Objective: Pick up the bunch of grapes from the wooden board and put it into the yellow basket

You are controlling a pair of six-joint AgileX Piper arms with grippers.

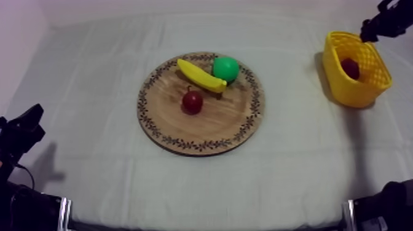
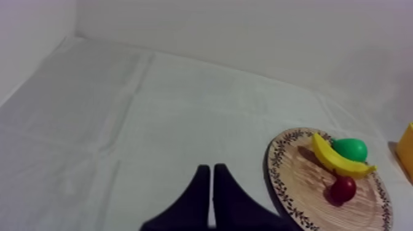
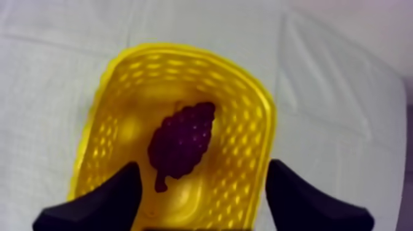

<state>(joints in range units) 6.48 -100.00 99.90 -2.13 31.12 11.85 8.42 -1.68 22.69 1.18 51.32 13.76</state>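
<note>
Item: bunch of grapes [image 3: 181,144], lying on the floor of the yellow basket [image 3: 252,123].
Right hand [image 3: 204,175]: released, spread wide above the rim.
Left hand [image 2: 211,171]: clenched on nothing (idle over the tabletop [image 2: 153,123]).
Handling: lift the right hand straight up, clear of the basket wall.

The cloth [image 1: 92,92] over your surface [image 1: 295,172] was grey-white and matt, soft-looking, with a few creases in it. Your wooden board [image 1: 227,123] showed plain wood grain with a low sheen, and the pattern on its rim looked darker. The yellow basket [image 3: 249,141] looked like shiny plastic lattice and caught light on its inside walls. The bunch of grapes [image 3: 181,141] was dark, bumpy and dull. Your banana [image 1: 200,75], pear [image 1: 225,69] and small red fruit [image 1: 192,102] looked smooth with a slight shine. The right gripper [image 3: 203,172] had matt black fingers.
</note>
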